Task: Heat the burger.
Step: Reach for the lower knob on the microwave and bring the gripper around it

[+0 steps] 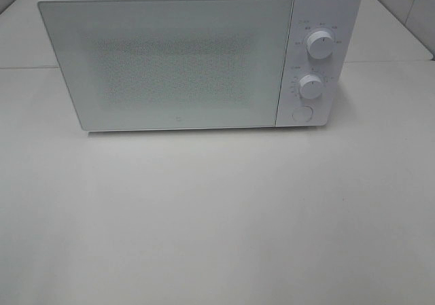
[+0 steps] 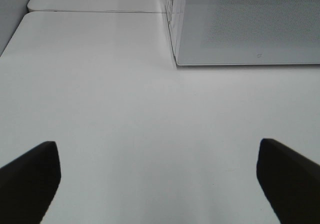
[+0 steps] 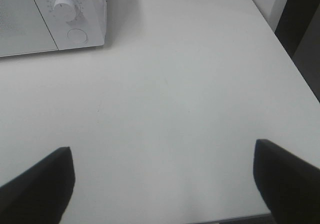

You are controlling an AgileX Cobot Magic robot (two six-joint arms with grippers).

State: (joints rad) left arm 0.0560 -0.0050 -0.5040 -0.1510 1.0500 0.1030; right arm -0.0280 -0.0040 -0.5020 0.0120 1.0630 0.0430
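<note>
A white microwave (image 1: pixel 183 57) stands at the back of the table with its door shut; its front also shows in the left wrist view (image 2: pixel 250 24) and its control corner in the right wrist view (image 3: pixel 55 14). The burger is out of view in every frame. My left gripper (image 2: pixel 160 184) hangs open over bare table in front of the microwave's left corner, nothing between its fingers (image 2: pixel 30 176). Over the table off the microwave's right corner, my right gripper (image 3: pixel 162 184) is open and empty too. Neither arm shows in the high view.
The microwave panel carries two round knobs (image 1: pixel 319 43) (image 1: pixel 310 86) and a round button (image 1: pixel 301 113). The white table (image 1: pixel 217 217) stretches in front. A table seam runs behind on the left (image 2: pixel 95 11). The table's right edge (image 3: pixel 295 59) borders a dark gap.
</note>
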